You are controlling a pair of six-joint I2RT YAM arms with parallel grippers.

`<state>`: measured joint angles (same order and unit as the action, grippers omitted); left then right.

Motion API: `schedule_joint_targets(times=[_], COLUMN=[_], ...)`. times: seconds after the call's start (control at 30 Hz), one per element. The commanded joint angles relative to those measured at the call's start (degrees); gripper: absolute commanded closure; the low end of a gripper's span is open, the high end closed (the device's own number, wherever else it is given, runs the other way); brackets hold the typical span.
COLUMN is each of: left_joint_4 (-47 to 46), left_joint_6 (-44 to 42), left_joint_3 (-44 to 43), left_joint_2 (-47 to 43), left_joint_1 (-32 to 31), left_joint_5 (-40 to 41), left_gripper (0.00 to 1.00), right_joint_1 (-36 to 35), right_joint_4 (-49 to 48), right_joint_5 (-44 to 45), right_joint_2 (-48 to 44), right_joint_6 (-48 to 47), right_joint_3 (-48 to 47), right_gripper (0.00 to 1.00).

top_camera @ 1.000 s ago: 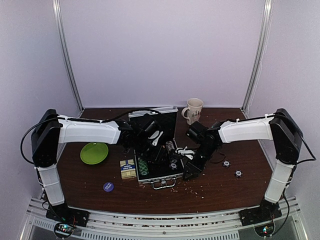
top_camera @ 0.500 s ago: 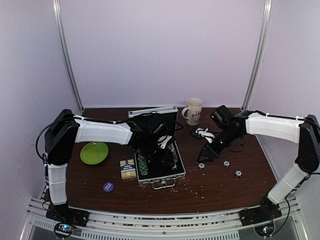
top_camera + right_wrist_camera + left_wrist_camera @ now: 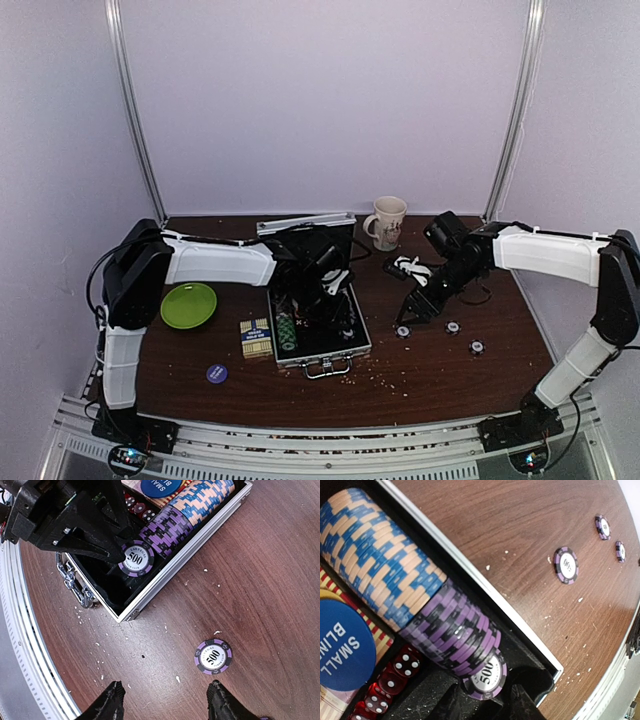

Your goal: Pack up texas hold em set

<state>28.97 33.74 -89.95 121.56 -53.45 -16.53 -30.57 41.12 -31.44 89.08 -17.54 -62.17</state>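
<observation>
Brown table [image 3: 440, 378], white booth walls. Top view: left gripper [image 3: 333, 298] is down inside the open case [image 3: 340, 357]; right gripper [image 3: 415, 306] hangs above three loose chips [image 3: 452, 327]. Left wrist: end chip [image 3: 485, 675] of the purple row [image 3: 452, 627] sits at its fingertips. Fingers are cropped, so can't tell if it's pinched. Right wrist: jaws wide and empty, stray chip [image 3: 213, 656] just ahead. Likely seating chips; next, right arm drops onto the stray.

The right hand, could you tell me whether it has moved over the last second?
Yes. The right hand left the briefcase's right edge, going right and back toward the mug; it is now near a loose purple chip.
</observation>
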Motion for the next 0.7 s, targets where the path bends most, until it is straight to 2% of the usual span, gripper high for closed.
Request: schedule_joint_targets(times=[0.0,0.27,0.67], left_joint_4=[2.2,3.2,1.2], left_joint_6=[0.5,0.0,-1.8], left_joint_3=[-2.6,-3.0,-3.5], left_joint_2=[1.8,2.9,0.9], left_joint_1=[0.3,0.3,0.1], left_joint_5=[0.5,-2.8,-5.3], left_gripper=[0.65,0.71,0.88], right_joint_1=[0.9,1.6,1.9], right_joint_4=[-0.5,-0.4,-0.8], right_joint_5=[-0.2,-0.7,-0.3], right_joint_2=[-2.0,-1.9,-0.8], right_joint_6=[-0.7,-1.0,-1.3], right_joint_3=[0.8,0.7,0.8], right_gripper=[0.43,0.43,0.43])
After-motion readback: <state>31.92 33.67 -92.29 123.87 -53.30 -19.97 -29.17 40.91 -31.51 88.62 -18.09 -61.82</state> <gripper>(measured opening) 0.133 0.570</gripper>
